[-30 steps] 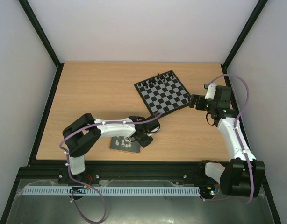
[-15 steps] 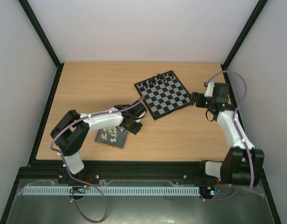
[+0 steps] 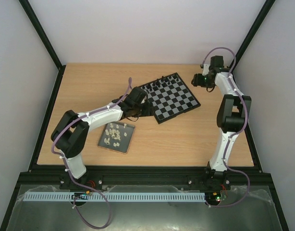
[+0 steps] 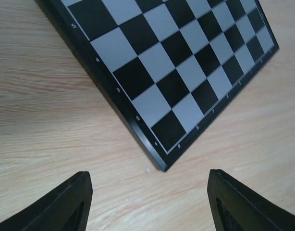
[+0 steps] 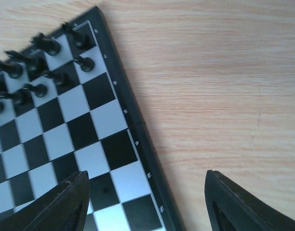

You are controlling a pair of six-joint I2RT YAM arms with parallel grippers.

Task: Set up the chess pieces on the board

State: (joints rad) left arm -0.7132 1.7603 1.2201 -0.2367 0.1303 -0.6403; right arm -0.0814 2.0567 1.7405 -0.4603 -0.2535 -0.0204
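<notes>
Light wood-grain table point(image 3: 90, 91), walled in white on three sides.

Item: small square chessboard with black and light-grey squares and a black rim point(image 3: 169, 97), lying flat and turned diagonal, right of the table's centre.

Item: tiny black plastic chess figures point(image 3: 162, 82), standing in rows along the board's far edge.

Item: tiny white plastic chess pieces point(image 3: 114, 134), in a loose cluster on a plain dark-grey square tray with a tan edge point(image 3: 127, 144). The tray sits near the front-left of the board and does not touch it.

Item: left gripper point(image 3: 143, 109), just beside the board's near-left rim. In the wrist view its black fingers point(image 4: 70, 202) are spread wide and hold nothing.

Item: right gripper point(image 3: 195, 80), off the board's far-right edge, likewise spread wide with nothing held. Its wrist view shows the black figures' corner of the board.
</notes>
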